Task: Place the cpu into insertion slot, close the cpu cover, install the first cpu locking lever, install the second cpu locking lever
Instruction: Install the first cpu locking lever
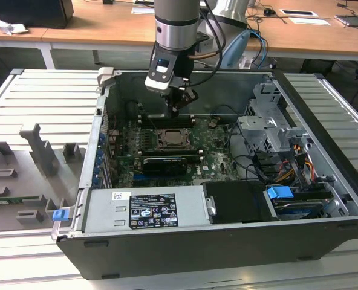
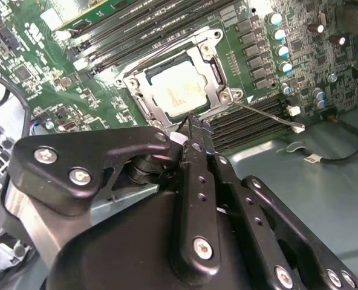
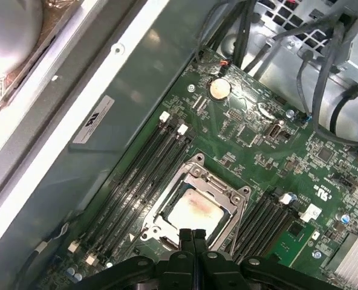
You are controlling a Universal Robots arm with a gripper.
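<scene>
The cpu [image 2: 179, 90] [image 3: 194, 212], a pale square chip, lies in the insertion slot [image 1: 171, 140] on the green board. The silvery cpu cover [image 2: 218, 72] [image 3: 220, 188] lies flat over it, and the chip shows through its window. A thin wire locking lever [image 2: 266, 115] sticks out sideways from one corner of the socket. My gripper [image 1: 175, 110] [image 2: 194, 124] [image 3: 192, 237] hovers just above the socket's edge. Its black fingers are pressed together with nothing between them.
Memory slots [image 3: 146, 166] flank the socket on both sides. A black graphics card [image 1: 164, 163] lies in front of it, a grey drive cage [image 1: 266, 130] with cables stands at the exterior view's right, and the case wall [image 1: 227, 90] rises behind.
</scene>
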